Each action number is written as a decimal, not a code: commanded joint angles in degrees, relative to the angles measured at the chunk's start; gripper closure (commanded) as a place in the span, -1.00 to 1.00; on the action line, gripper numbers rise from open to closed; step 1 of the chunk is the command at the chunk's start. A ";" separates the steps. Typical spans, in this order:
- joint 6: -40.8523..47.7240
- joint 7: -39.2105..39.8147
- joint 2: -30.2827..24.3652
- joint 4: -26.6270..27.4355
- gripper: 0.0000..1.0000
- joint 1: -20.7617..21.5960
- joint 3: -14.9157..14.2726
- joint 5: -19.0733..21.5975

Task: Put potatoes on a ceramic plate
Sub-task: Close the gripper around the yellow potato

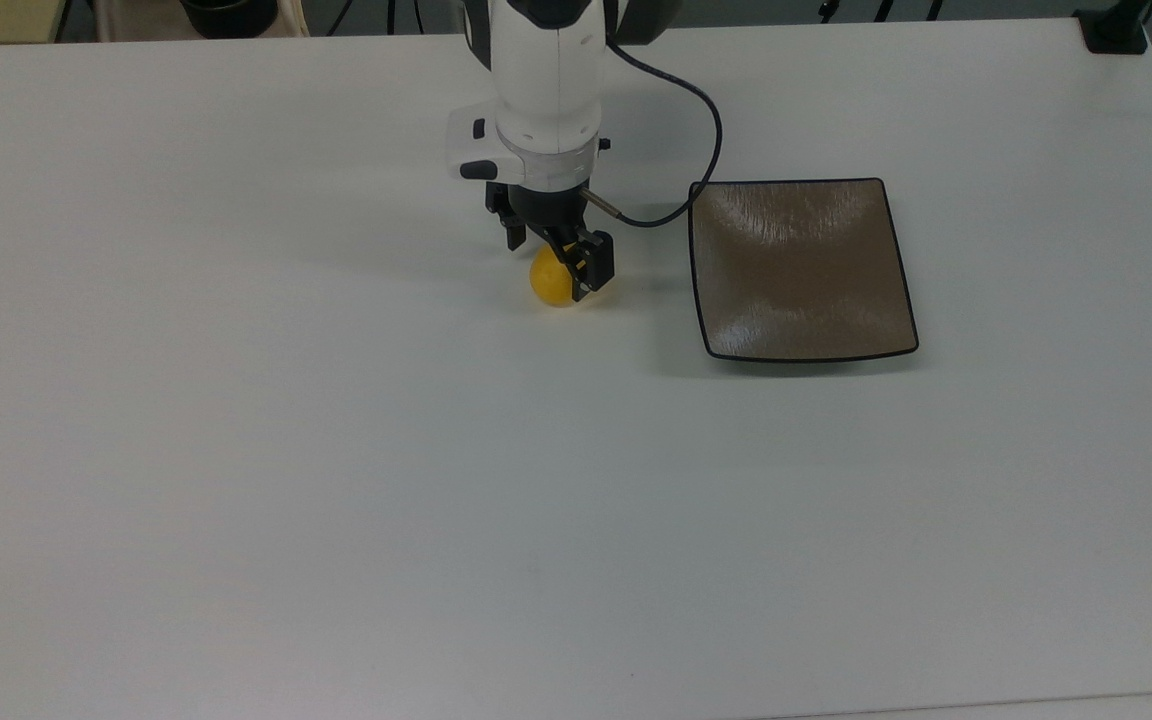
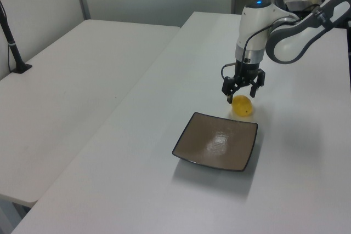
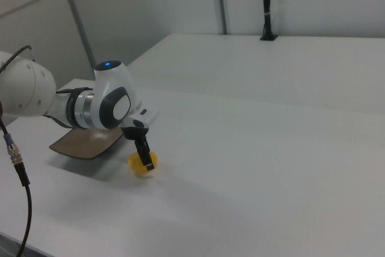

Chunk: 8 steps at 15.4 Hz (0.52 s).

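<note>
Potato sits on your counter, just beside the ceramic plate; your tool hangs over it, fingers spread, gripping nothing.

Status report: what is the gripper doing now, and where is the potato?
Gripper open, straddling yellow egg-shaped potato. Potato on table, beside square brown plate, not touching. Nothing between them.

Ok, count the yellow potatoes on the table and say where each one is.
1: a smooth yellow egg-shaped potato lies on the white table, under the robot's hand, apart from the square brown ceramic plate.
</note>
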<state>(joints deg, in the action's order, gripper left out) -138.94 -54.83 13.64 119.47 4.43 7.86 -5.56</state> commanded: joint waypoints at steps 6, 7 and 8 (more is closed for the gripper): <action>-0.81 -1.24 0.59 0.85 -1.00 0.58 1.10 -1.55; -0.72 -1.24 0.59 0.94 -0.97 0.58 1.10 -1.55; -0.63 -1.24 0.59 0.94 -0.78 0.58 1.10 -1.55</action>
<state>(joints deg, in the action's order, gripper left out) -138.94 -54.83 14.68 119.48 4.81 8.77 -5.98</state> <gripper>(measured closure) 0.009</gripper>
